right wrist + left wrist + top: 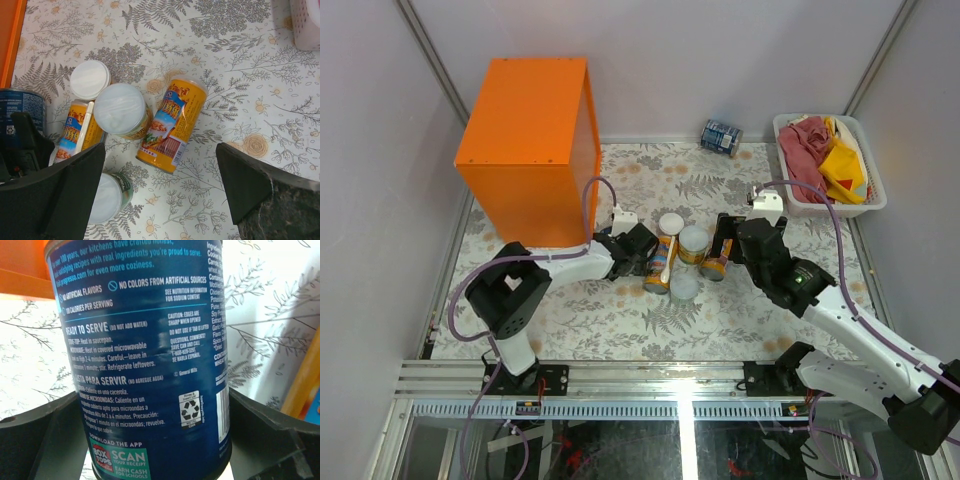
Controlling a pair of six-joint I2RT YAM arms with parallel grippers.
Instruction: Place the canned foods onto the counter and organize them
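The left claw (640,256) is closed around a blue can (145,355), one finger pressed to each side of its label. This can is near the middle of the desk (620,320), just off the near right corner of the orange box (525,130). I cannot tell whether the can rests on the desk. The box itself stands at 10 o'clock.

The right claw (161,152) is spread wide and holds nothing. It hangs over a yellow can (172,127) that lies on its side at the centre. At 9 o'clock of that can is a short can with a pale lid (120,107). Beside it is a second yellow can (77,132) with a white lid, and whether it stands straight or leans is unclear. Another pale-lidded can (106,197) sits at 6 o'clock of the group.

A second blue can (721,136) lies on its side at 1 o'clock by the far edge. It is just beside a white basket (865,205) at 2 o'clock that holds a red cloth (802,150) and a yellow cloth (845,165).
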